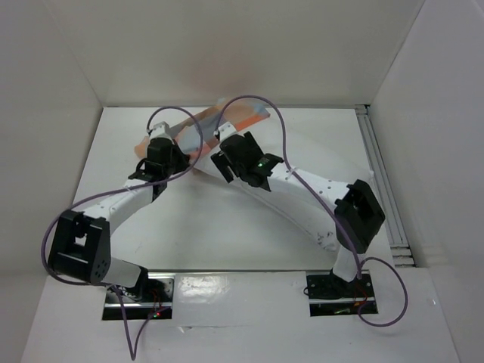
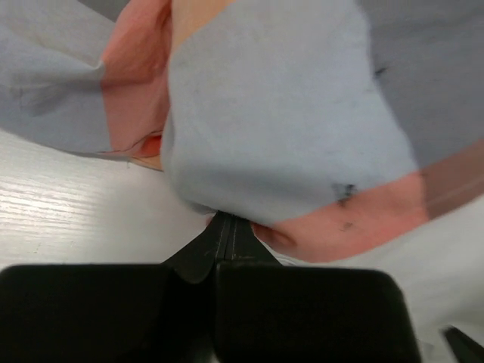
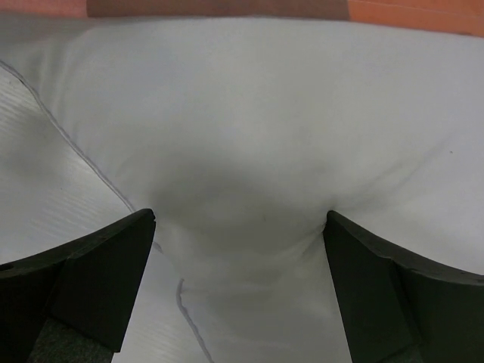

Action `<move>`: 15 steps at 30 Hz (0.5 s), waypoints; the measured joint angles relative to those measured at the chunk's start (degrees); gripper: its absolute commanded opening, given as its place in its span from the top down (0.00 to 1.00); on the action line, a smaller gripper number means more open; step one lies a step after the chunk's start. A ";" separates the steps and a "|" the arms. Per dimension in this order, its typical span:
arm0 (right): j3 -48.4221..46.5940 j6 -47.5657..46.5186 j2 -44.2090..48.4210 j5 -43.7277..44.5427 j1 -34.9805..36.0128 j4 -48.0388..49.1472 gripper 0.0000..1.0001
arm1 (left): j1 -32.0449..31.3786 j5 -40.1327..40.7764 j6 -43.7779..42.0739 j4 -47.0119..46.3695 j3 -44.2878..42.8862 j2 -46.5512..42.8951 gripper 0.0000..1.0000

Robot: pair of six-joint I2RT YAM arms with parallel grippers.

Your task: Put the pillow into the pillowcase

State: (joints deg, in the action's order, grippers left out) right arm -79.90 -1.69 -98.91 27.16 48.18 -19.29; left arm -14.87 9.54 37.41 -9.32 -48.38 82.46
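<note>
The checked pillowcase, orange and light blue, lies bunched at the back middle of the table. In the left wrist view it hangs right over my fingers. My left gripper is shut on its lower edge. The plain white pillow fills the right wrist view, and a strip of the pillowcase runs along its far side. My right gripper stands just right of the left one, its fingers wide open with a plump end of the pillow between them. In the top view the pillow is hard to tell from the white table.
White walls close in the table on the left, back and right. A metal rail runs along the right side. Purple cables loop over both arms. Both arms reach toward the back middle.
</note>
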 measured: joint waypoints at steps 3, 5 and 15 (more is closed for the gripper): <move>-1.01 -1.40 -3.28 -0.48 -0.02 0.20 0.78 | 0.00 -1.86 -0.09 0.46 0.00 -3.19 1.00; -3.15 -0.70 -6.49 -1.51 -1.14 -0.26 1.00 | -0.02 -3.56 -0.15 0.59 -0.07 -5.05 1.00; -19.96 7.28 -15.12 -10.97 -11.76 0.44 1.00 | -1.16 -10.14 -1.18 5.35 -9.05 -6.21 1.00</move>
State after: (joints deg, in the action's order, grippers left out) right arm -99.85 5.58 -114.04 16.19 36.42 -18.85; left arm -16.03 -0.60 36.23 -3.97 -57.43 76.25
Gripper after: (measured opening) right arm 0.012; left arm 0.023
